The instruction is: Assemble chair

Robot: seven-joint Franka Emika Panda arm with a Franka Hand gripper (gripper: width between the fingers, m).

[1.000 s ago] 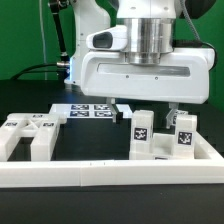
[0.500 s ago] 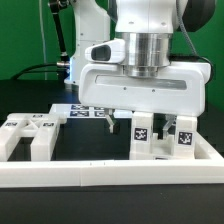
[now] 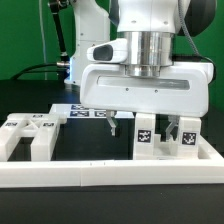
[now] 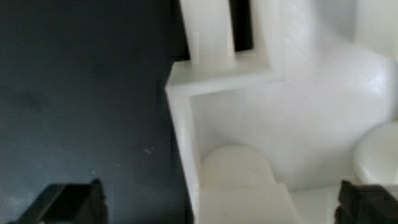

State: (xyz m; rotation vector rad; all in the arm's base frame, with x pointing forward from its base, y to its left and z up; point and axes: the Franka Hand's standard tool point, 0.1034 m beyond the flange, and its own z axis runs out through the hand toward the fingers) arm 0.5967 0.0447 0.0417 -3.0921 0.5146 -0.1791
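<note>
My hand [image 3: 142, 128] hangs low over the black tabletop [image 3: 90, 148]. Its two fingers [image 3: 113, 126] are wide apart and grip nothing. A white chair block [image 3: 145, 136] with a black-and-white tag stands upright between them. In the exterior view, one finger is at the block's 9 o'clock with a clear gap. The other is close by at its 3 o'clock, and I cannot tell if it touches. A second tagged block [image 3: 187, 140] stands just beside the first, also at 3 o'clock. More chair parts [image 3: 28, 135] sit well apart at 9 o'clock. The marker board [image 3: 88, 112] lies flat farther back, toward 11 o'clock. The long white rail [image 3: 110, 178] runs across the front at 6 o'clock. In the wrist view, the chair block [image 4: 267, 110] sits in the space between the dark fingertips [image 4: 71, 205] of the hand [image 4: 222, 205], away from one of them.
</note>
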